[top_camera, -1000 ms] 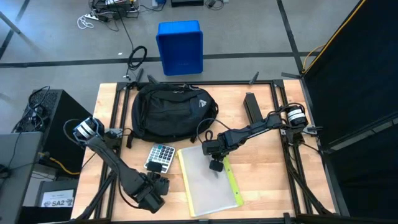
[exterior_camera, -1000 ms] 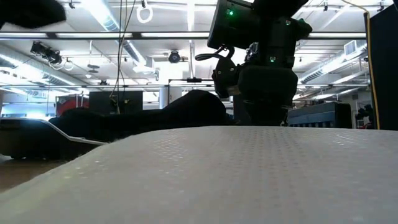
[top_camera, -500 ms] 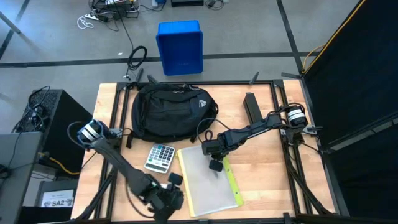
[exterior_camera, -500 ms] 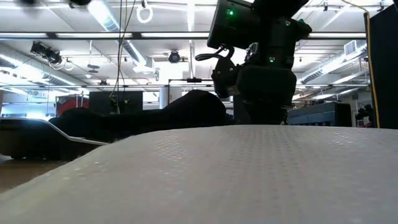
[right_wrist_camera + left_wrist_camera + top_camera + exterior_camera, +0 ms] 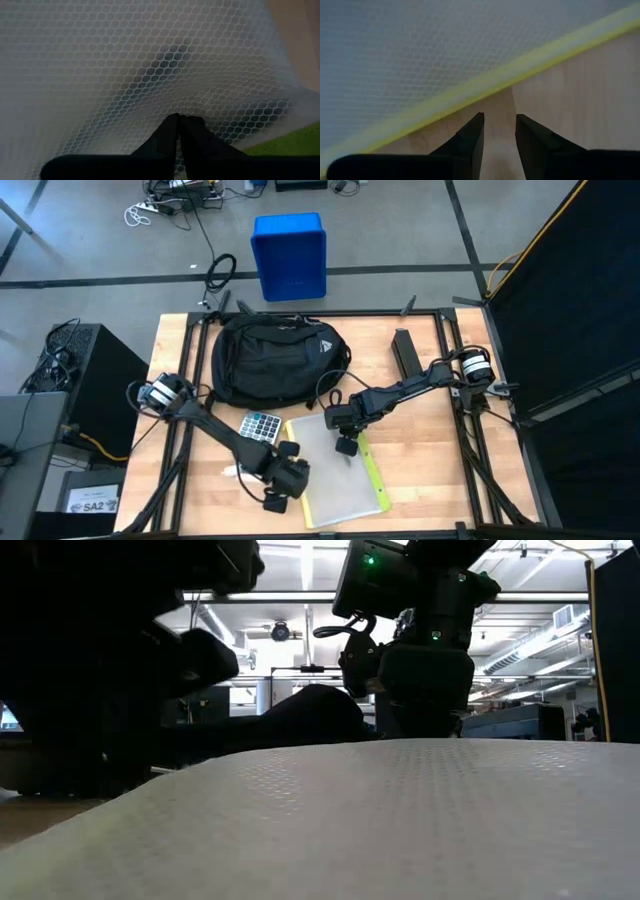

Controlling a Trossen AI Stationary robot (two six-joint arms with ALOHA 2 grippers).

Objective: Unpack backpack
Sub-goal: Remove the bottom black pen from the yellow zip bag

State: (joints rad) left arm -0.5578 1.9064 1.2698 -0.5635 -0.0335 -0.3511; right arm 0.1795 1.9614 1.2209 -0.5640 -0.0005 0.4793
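Table (image 5: 420, 480): backpack (image 5: 275, 360) lies crosswise, logo rightward, zip side hidden; left gripper (image 5: 498, 131) slightly parted, empty; right gripper (image 5: 179, 124) closed on pouch (image 5: 335, 475).

site: lab/workshop | cues: concrete floor (image 5: 400, 230), floor cables (image 5: 170, 200), ceiling strip lights (image 5: 300, 597)

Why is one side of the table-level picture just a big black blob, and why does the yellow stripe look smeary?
In the low view the left arm sits close to the camera, backlit by ceiling lights, so it shows only as a dark shape. In the left wrist view the pouch with its yellow edge is blurred, while the left gripper looks sharper.
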